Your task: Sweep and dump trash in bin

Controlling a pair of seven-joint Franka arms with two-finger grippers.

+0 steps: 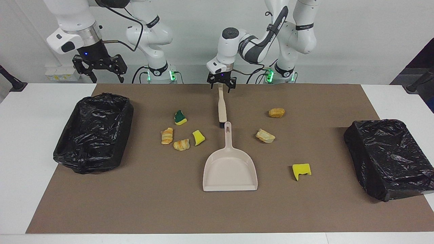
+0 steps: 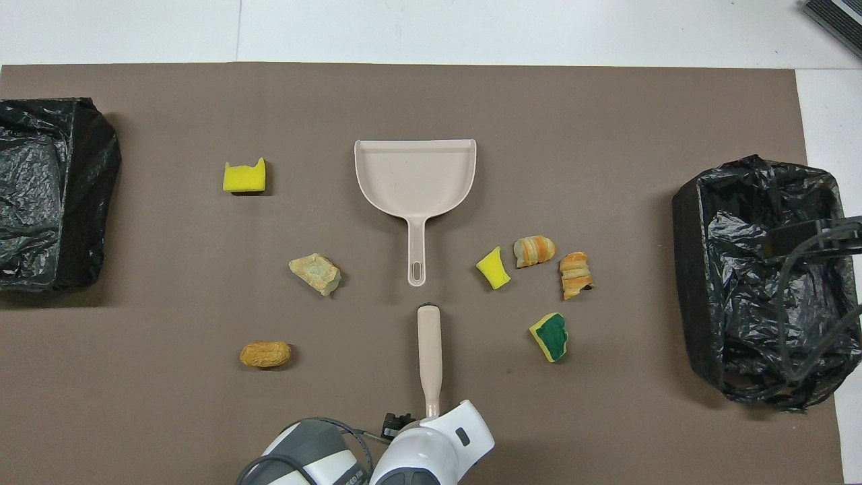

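Note:
Several bits of trash lie on the brown mat: a green-and-yellow sponge (image 1: 180, 117), two croissant lumps (image 1: 167, 135) (image 1: 181, 144) and a yellow sponge piece (image 1: 198, 137) toward the right arm's end. A bread lump (image 1: 276, 112), a pale lump (image 1: 265, 136) and a yellow sponge piece (image 1: 301, 170) lie toward the left arm's end. The beige brush (image 1: 222, 106) lies mid-mat, nearer to the robots than the beige dustpan (image 1: 230, 169). My left gripper (image 1: 221, 87) is open, its fingers either side of the brush handle's end. My right gripper (image 1: 100, 67) is open and waits, raised over a bin's edge.
One black-bagged bin (image 1: 67, 149) stands at the right arm's end of the mat, and another (image 1: 386, 156) stands at the left arm's end. The dustpan's handle points at the brush head. The white table (image 1: 34, 135) shows around the mat.

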